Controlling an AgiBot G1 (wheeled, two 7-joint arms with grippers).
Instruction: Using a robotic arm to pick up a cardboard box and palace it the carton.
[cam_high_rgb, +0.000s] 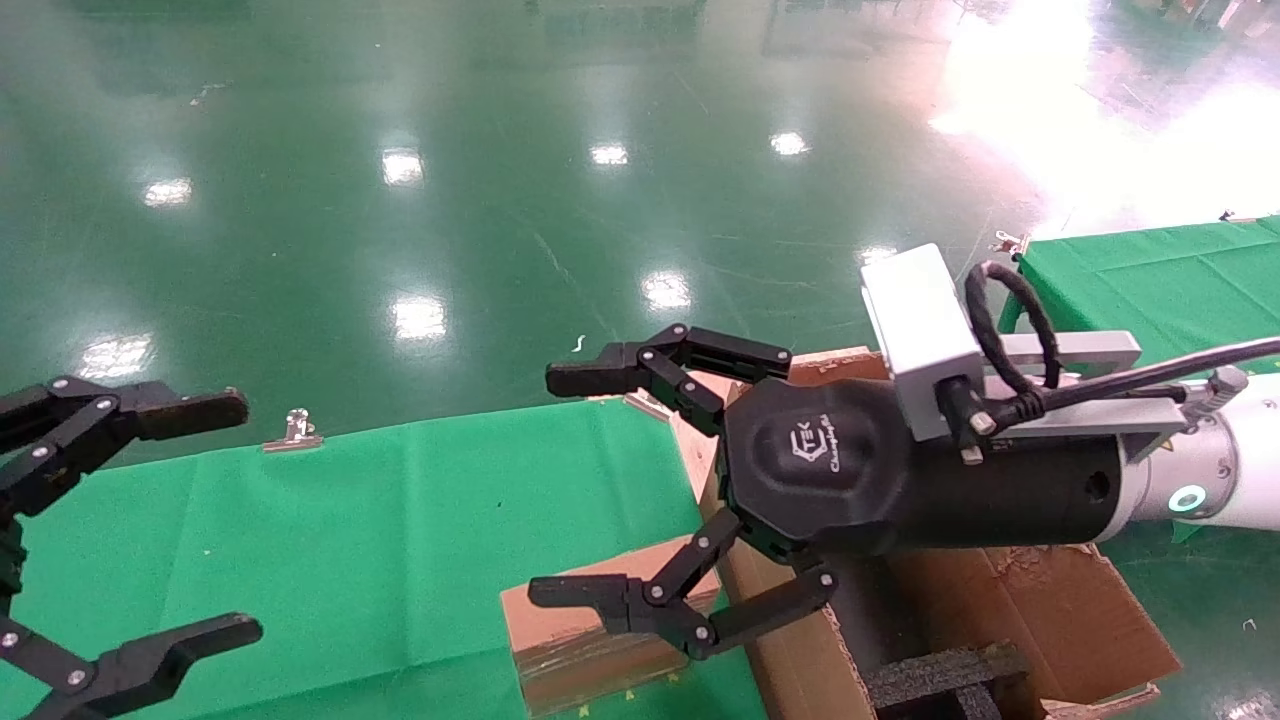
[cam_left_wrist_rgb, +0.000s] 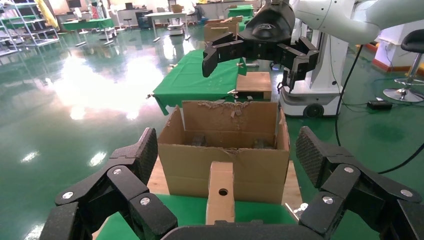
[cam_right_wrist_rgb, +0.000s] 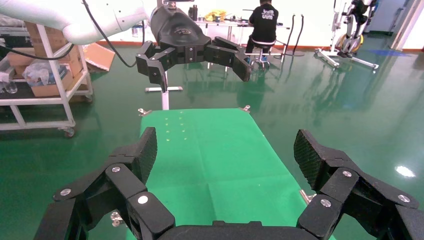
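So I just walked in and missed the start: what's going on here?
The right gripper hangs open above the table, high over the small cardboard box but not gripping it. The box sits beside the open carton. The left gripper waits open at the table's far side, holding nothing.

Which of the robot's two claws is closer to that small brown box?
The right end effector: it hangs open high over the small cardboard box. The left end effector, also open, sits far across the green cloth.
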